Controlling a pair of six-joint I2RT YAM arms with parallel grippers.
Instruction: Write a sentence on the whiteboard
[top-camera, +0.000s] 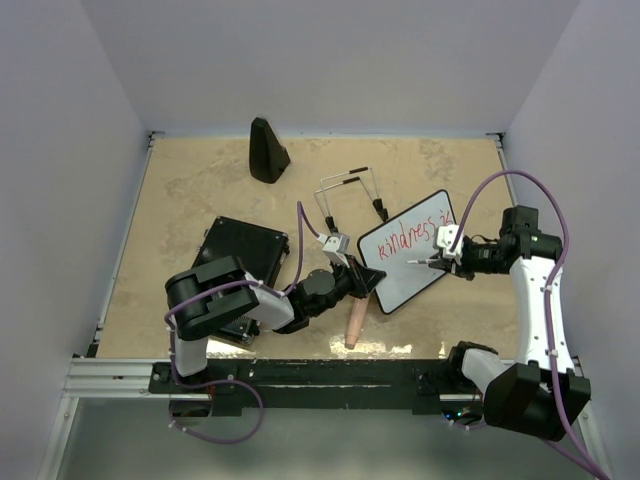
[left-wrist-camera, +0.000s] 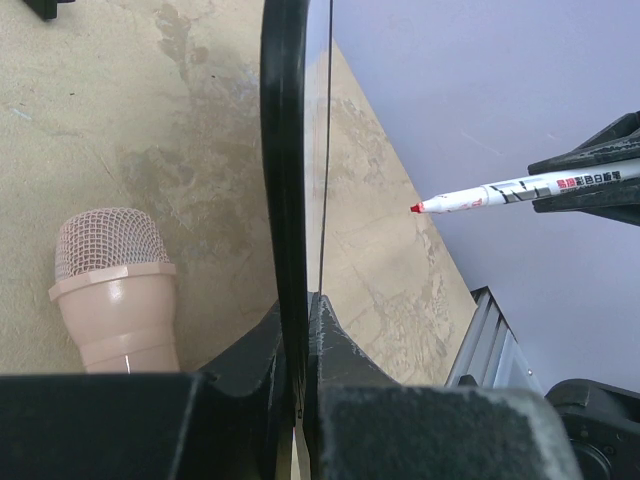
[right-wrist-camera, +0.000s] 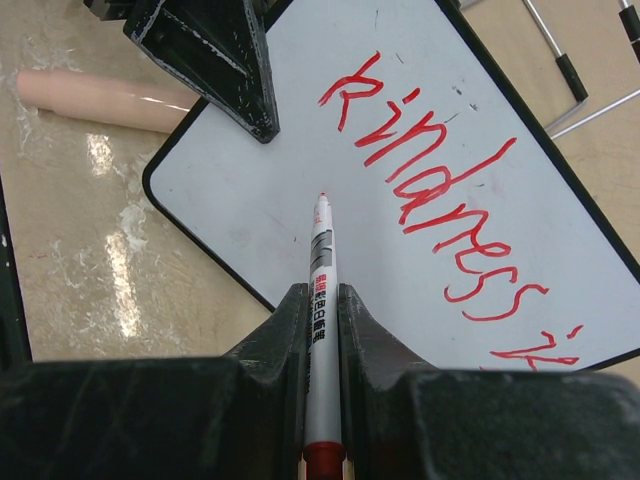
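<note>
The whiteboard (top-camera: 405, 262) is tilted up off the table, and red writing "kindness" plus a started word runs along its upper part (right-wrist-camera: 430, 170). My left gripper (top-camera: 372, 283) is shut on the board's lower left corner. The black frame (left-wrist-camera: 285, 150) shows edge-on between its jaws (left-wrist-camera: 300, 305). My right gripper (top-camera: 447, 262) is shut on a white marker (right-wrist-camera: 320, 260) with a red tip. The tip points at the bare lower part of the whiteboard (right-wrist-camera: 250, 190), below the writing. In the left wrist view the marker (left-wrist-camera: 480, 196) stands a little off the board.
A pink microphone (top-camera: 354, 322) lies on the table just below the board's corner. A black ribbed case (top-camera: 240, 255) sits under the left arm. A black cone-shaped object (top-camera: 268, 150) stands at the back. Silver wire stand legs (top-camera: 350, 185) stick out behind the board.
</note>
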